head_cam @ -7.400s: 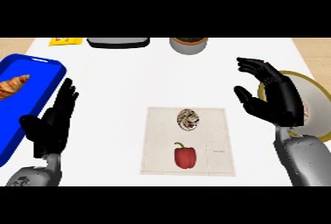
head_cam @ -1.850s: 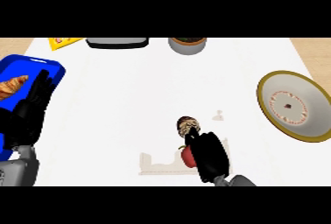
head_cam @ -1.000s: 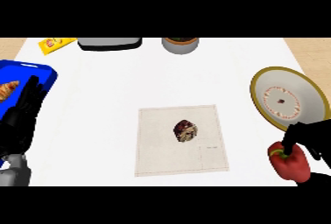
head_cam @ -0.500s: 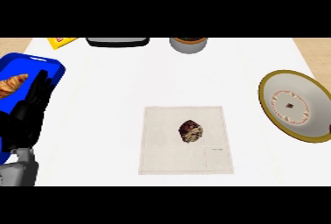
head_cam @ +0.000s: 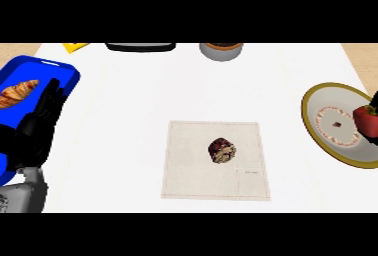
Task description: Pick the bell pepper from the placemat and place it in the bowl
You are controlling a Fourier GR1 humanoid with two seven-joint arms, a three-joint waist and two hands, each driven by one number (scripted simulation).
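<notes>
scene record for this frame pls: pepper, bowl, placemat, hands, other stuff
bell pepper: red, at the view's right edge, over the bowl's right side
bowl: yellow-rimmed, right of the placemat
placemat: centre, only a mottled brown object on it
right hand: barely in view beside the pepper, fingers not readable
left hand: open, at left edge, resting
blue tray: far left, holds a croissant

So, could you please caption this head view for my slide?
Red bell pepper over the yellow-rimmed bowl; mottled brown object on beige placemat; left hand rests open.
</notes>
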